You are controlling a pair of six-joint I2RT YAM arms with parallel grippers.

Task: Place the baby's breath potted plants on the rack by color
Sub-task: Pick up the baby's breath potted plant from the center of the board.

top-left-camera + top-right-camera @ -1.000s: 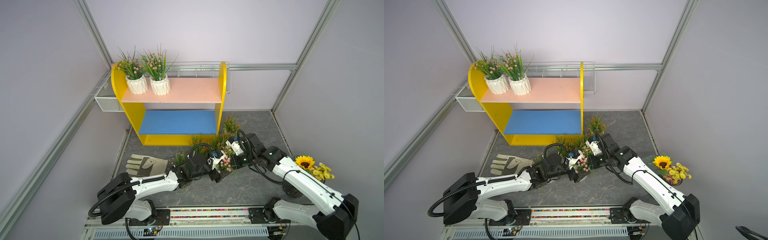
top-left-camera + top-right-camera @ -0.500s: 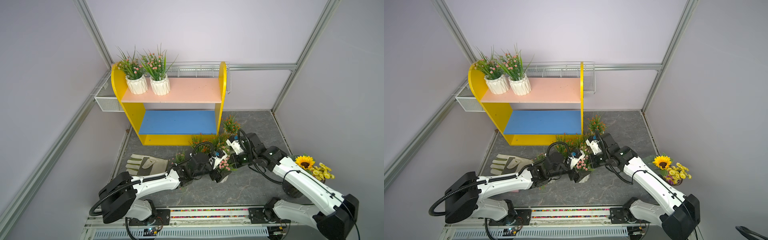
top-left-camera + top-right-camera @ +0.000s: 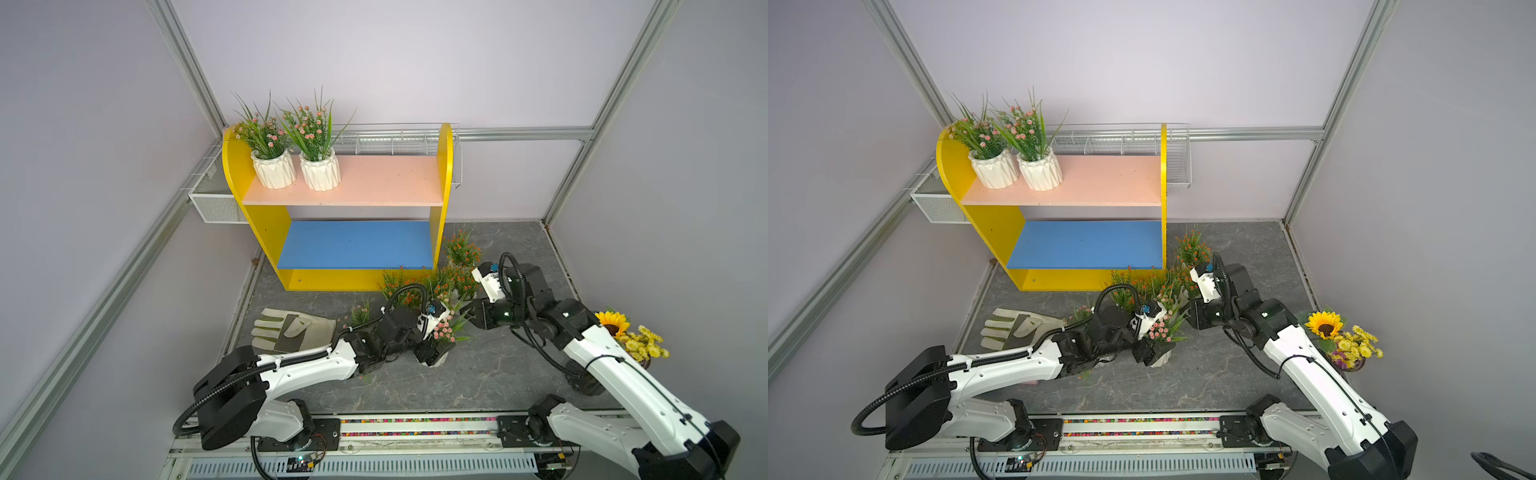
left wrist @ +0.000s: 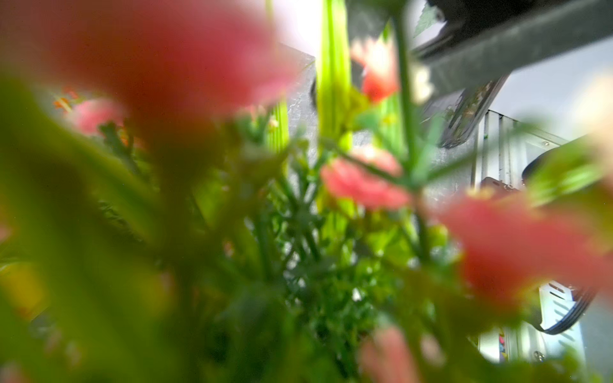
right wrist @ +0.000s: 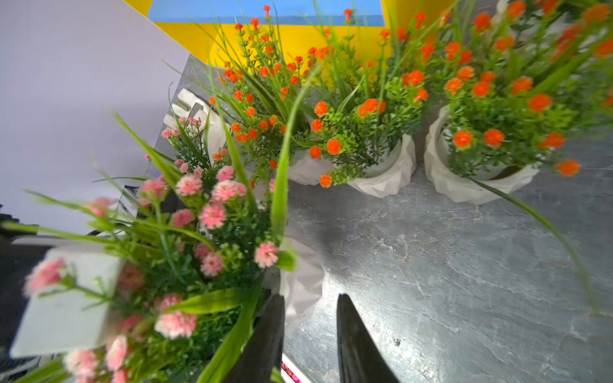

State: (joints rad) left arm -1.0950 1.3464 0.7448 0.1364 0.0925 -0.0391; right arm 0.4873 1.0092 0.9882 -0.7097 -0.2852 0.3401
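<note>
the coloured strip along the front rail is too small to be read. the floor is covered in a grey marble-patterned sheet and is closed in by pale lilac walls framed with aluminium bars.

the rack is placed against the back wall. two pink plants are set upright, side by side, at the left end of its pink upper board, above the blue lower board. white wire mesh baskets are hung behind the rack.

orange plants are grouped on the floor by the rack's right foot; at least three of their white pots are shown in the right wrist view. a third pink plant is found in front of them, and the left gripper is placed at its white pot. whether the pot is squeezed cannot be told, as the left wrist view is filled with blurred blossoms.

the right gripper is held just beside the same pot, with its fingers spread and only floor between them. a fourth pink plant is partly hidden behind the left arm, near a work glove. a sunflower bouquet is seen at the right edge, behind the right arm.
</note>
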